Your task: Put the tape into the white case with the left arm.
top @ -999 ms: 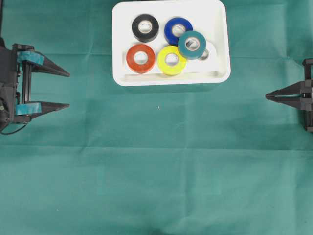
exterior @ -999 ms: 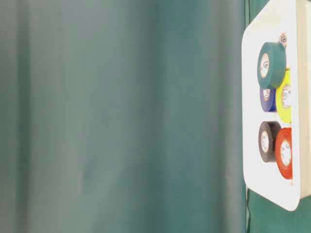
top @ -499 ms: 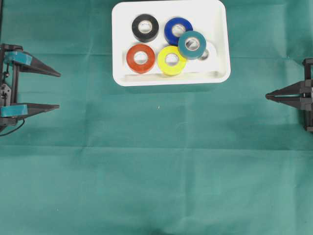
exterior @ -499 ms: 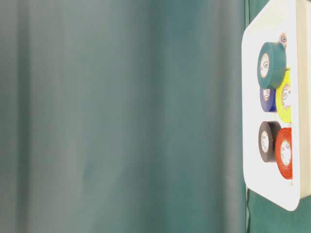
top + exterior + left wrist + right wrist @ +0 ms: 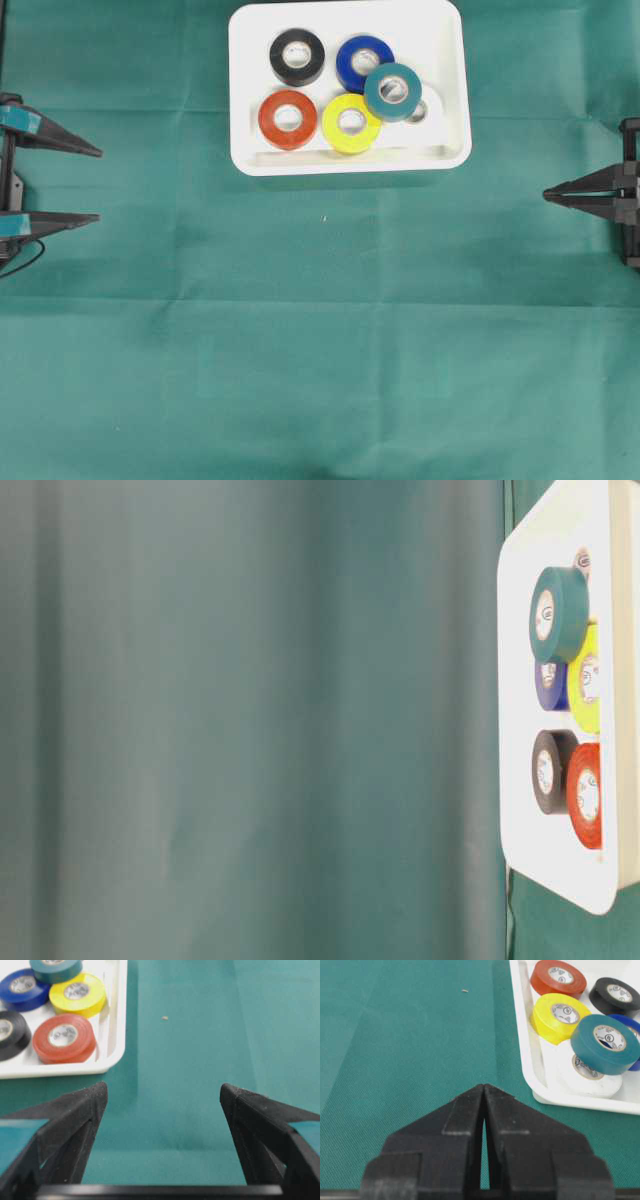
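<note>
My left gripper [image 5: 98,184] sits at the left edge of the green cloth [image 5: 320,350], jaws wide apart, nothing btwn them. My right gripper [image 5: 546,196] is at the right edge, jaws pressed together, holding nothing.

The white case [image 5: 447,100] is at the top middle of the cloth, well apart from both my grippers. All the tape is inside it. Black roll [image 5: 297,56] and blue roll [image 5: 355,57] at the back, red roll [image 5: 288,119] and yellow roll [image 5: 345,125] at the front. The teal roll [image 5: 392,91] sits up on top of others, leaning on the blue and yellow ones and on a white roll [image 5: 427,110] that's mostly hidden under it. From my right wrist cam the teal one clearly lies over the white one.

Btwn my left gripper and the case there's just bare cloth. One tiny pale speck [image 5: 324,218] lies on the cloth below the case. A thin black cable [image 5: 28,260] loops by my left gripper.
</note>
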Available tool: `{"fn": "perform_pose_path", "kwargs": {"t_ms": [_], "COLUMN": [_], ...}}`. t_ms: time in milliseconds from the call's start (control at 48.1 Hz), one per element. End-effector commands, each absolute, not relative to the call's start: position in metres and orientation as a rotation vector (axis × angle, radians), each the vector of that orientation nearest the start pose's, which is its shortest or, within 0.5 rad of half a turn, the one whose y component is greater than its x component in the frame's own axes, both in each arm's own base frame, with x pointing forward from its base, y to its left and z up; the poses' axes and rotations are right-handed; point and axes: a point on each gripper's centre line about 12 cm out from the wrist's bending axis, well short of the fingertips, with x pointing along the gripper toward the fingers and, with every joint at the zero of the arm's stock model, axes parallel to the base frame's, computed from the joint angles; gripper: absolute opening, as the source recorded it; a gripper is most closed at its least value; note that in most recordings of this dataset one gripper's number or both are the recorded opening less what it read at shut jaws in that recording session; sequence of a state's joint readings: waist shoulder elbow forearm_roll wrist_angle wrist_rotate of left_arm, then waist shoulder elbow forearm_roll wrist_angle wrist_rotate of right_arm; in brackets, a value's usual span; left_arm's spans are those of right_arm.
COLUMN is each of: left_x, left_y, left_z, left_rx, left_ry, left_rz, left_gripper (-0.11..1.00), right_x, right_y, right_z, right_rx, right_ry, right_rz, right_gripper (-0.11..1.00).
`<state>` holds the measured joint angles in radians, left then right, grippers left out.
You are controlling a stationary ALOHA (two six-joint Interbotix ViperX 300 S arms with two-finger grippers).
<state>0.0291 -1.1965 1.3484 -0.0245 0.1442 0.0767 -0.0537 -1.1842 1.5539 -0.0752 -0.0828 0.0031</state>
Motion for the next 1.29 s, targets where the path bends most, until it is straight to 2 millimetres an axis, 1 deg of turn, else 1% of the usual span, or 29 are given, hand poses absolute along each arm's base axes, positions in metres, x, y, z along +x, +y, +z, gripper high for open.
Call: {"fn": "perform_pose_path", "kwargs": {"t_ms": [0, 437, 1019, 1269], "left_x": [0.151, 0.146, 0.138, 0.137], "left_y": [0.004, 0.004, 0.003, 0.003], "left_z": [0.216, 0.204, 0.201, 0.203], "left_rx": [0.046, 0.046, 0.045, 0.041], "left_ry": [0.275, 0.284, 0.243, 0.227], "left_rz": [0.017, 0.017, 0.018, 0.019], "left_gripper": [0.98, 0.98, 0.98, 0.98], "right_x": [0.140, 0.140, 0.140, 0.140], "right_y": [-0.007, -0.007, -0.007, -0.007], "right_z": [0.158, 0.158, 0.158, 0.158], "right_rx": [-0.061, -0.061, -0.061, -0.061], "right_ry": [0.275, 0.275, 0.275, 0.275], "right_rz": [-0.040, -0.040, -0.040, -0.038], "right_gripper": [-0.09, -0.09, -0.09, -0.09]}}
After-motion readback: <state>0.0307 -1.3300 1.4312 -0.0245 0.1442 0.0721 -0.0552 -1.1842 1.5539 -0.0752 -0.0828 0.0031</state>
